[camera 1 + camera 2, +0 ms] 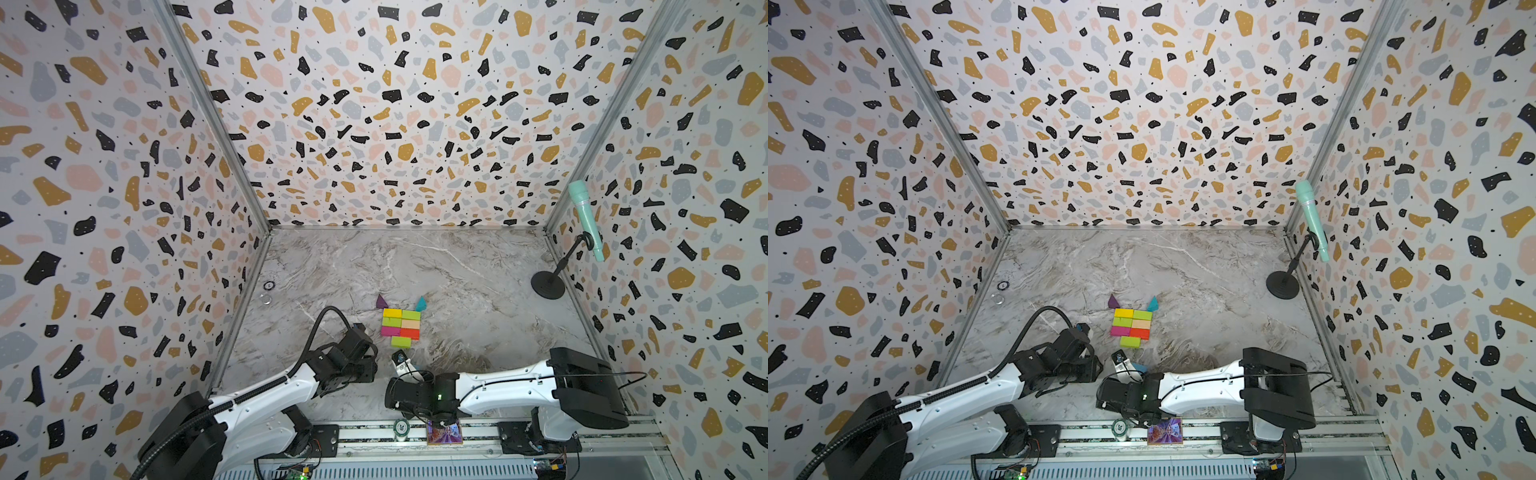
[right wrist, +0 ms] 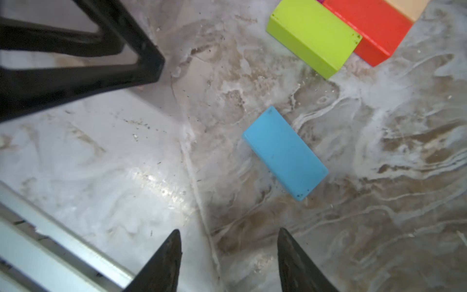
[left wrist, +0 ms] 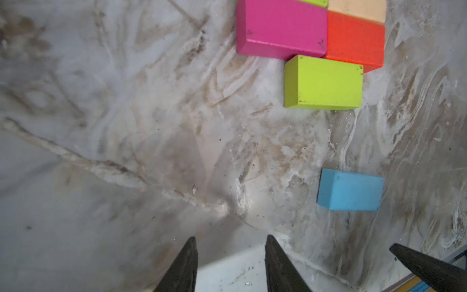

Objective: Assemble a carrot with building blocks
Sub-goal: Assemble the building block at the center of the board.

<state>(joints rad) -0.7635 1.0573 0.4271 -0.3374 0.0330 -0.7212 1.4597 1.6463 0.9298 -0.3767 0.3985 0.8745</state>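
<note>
The carrot (image 1: 401, 326) lies flat near the table's middle in both top views: three rows of two bricks, a single lime green brick (image 3: 323, 82) below them, and purple (image 1: 381, 302) and teal (image 1: 421, 304) wedges at its far end. A blue brick (image 2: 285, 153) lies loose on the marble, a gap away from the green one; a top view shows only a sliver of it (image 1: 1139, 367). My left gripper (image 3: 231, 239) is open and empty, left of the blue brick (image 3: 350, 189). My right gripper (image 2: 230, 230) is open and empty, short of the blue brick.
A mint microphone (image 1: 582, 216) on a black stand (image 1: 548, 284) is at the back right. Two small rings (image 1: 269, 285) lie by the left wall. A chip (image 1: 401, 428) and a card (image 1: 444, 432) sit on the front rail. Patterned walls enclose three sides.
</note>
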